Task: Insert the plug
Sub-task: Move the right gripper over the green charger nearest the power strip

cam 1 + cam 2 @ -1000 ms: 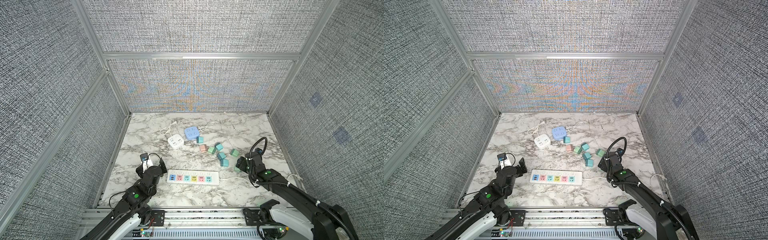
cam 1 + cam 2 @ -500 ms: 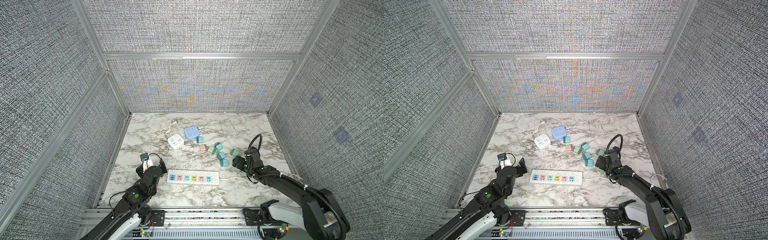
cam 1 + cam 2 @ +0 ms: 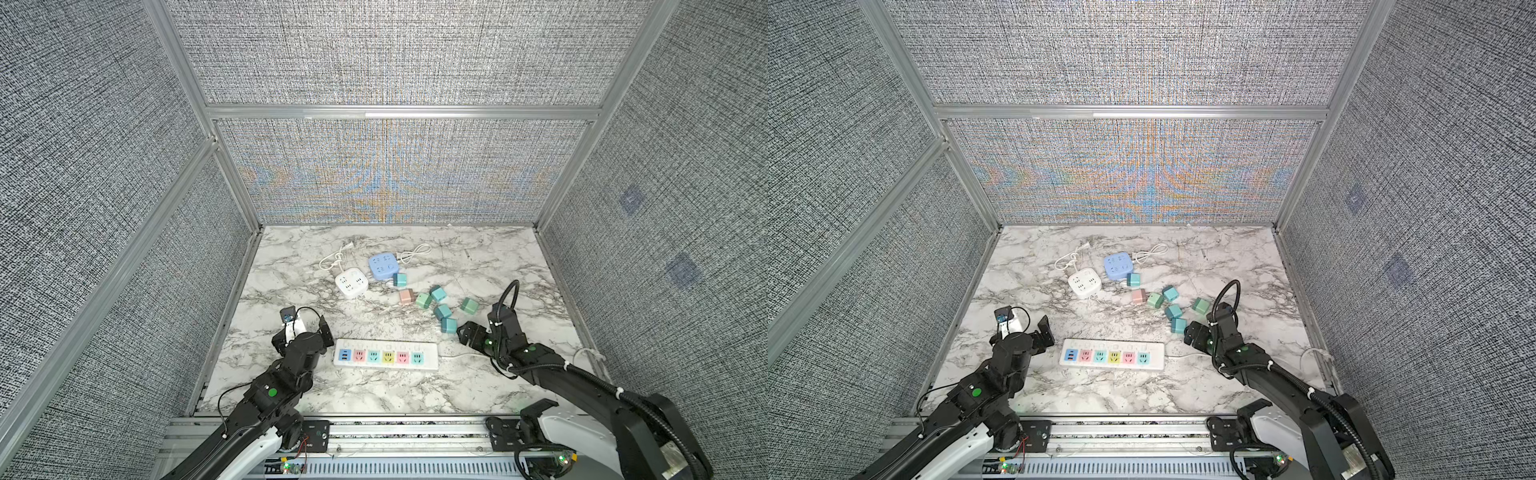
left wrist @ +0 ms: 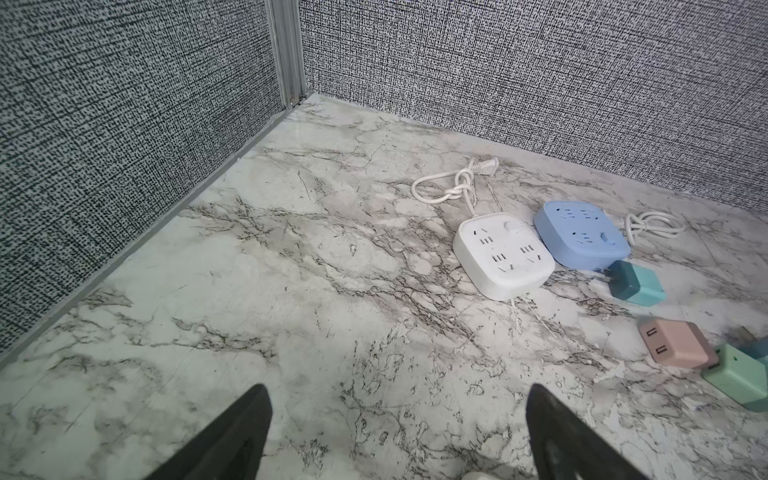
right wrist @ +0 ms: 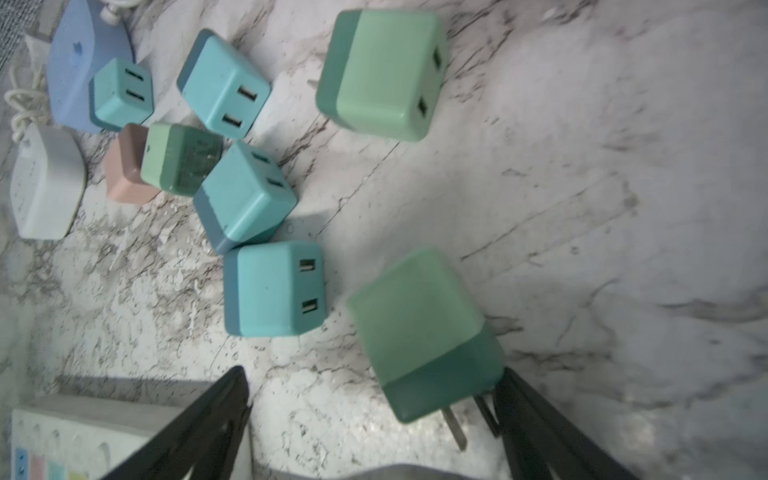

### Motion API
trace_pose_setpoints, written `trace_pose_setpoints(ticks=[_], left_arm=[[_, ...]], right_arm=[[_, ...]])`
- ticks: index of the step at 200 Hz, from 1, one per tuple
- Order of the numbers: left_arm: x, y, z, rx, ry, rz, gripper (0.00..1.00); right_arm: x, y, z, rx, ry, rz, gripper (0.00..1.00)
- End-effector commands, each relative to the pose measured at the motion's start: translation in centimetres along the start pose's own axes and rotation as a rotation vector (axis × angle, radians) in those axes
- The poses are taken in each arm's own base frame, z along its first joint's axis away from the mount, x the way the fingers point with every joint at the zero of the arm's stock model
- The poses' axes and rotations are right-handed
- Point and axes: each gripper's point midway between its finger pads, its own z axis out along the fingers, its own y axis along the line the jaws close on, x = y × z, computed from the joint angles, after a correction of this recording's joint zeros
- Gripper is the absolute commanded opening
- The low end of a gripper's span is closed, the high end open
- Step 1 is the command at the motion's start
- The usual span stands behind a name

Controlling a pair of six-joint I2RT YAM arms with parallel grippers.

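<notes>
in right-wrist view alone, green plug (image 5: 419, 328) shows prongs (image 5: 455, 428).

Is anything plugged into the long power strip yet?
Empty. Every coloured socket on the power strip shows bare in both top views.

Smooth matt plastic on green plug (image 5: 415, 324) and power strip (image 3: 386, 365); faintly glossy marble-patterned tabletop (image 3: 291, 270); rough woven cloth on walls (image 3: 395, 54); dull silvery metal on frame (image 3: 399, 112).

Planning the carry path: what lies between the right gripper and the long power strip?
Only bare marble crossed by the strip's thin white cord, between the right gripper and the power strip; both top views show it.
</notes>
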Motion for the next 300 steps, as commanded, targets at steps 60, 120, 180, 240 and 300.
trace_pose_setpoints(ticks=[60, 120, 180, 240, 300], left_arm=[[-0.4, -0.3, -0.1, 0.016, -0.015, -0.012, 0.97], [-0.3, -0.3, 0.0, 0.015, -0.012, -0.009, 0.97], [-0.3, -0.3, 0.0, 0.016, -0.013, -0.01, 0.97], [-0.3, -0.4, 0.1, 0.013, -0.01, -0.007, 0.97], [-0.2, -0.4, 0.1, 0.013, -0.008, -0.006, 0.97]], right_arm=[[-0.6, 1.6, -1.6, 0.055, -0.078, -0.043, 0.93], [-3.7, 1.4, -2.8, 0.129, -0.208, -0.124, 0.93], [-4.0, 0.5, -0.4, 0.192, -0.123, -0.156, 0.96], [-2.4, 0.0, 1.5, 0.173, -0.028, -0.144, 0.87], [-1.5, -1.3, 2.6, 0.238, 0.021, -0.153, 0.7]])
